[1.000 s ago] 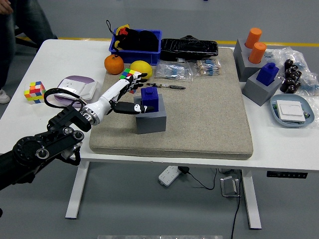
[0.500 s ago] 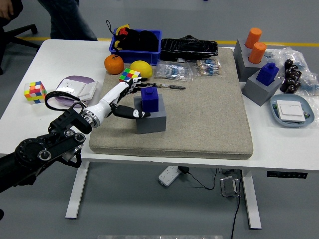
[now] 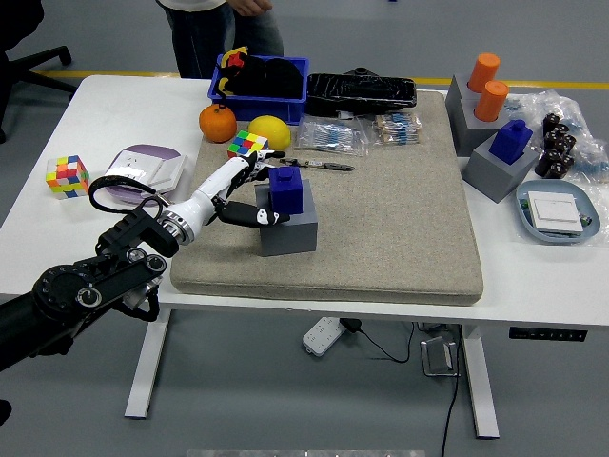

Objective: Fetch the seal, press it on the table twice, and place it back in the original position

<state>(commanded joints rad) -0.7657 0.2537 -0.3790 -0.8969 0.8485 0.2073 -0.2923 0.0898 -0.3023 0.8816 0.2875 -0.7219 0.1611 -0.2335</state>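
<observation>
On the beige mat, a dark blue block-shaped seal with a small top knob sits in its grey holder, the robot's left hand beside it, fingers spread, gripping nothing.

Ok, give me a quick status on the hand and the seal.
Left hand open, fingers at the blue block seal, no grasp yet. Seal upright in its grey holder. Right hand out of view. Nothing blocking.
</observation>
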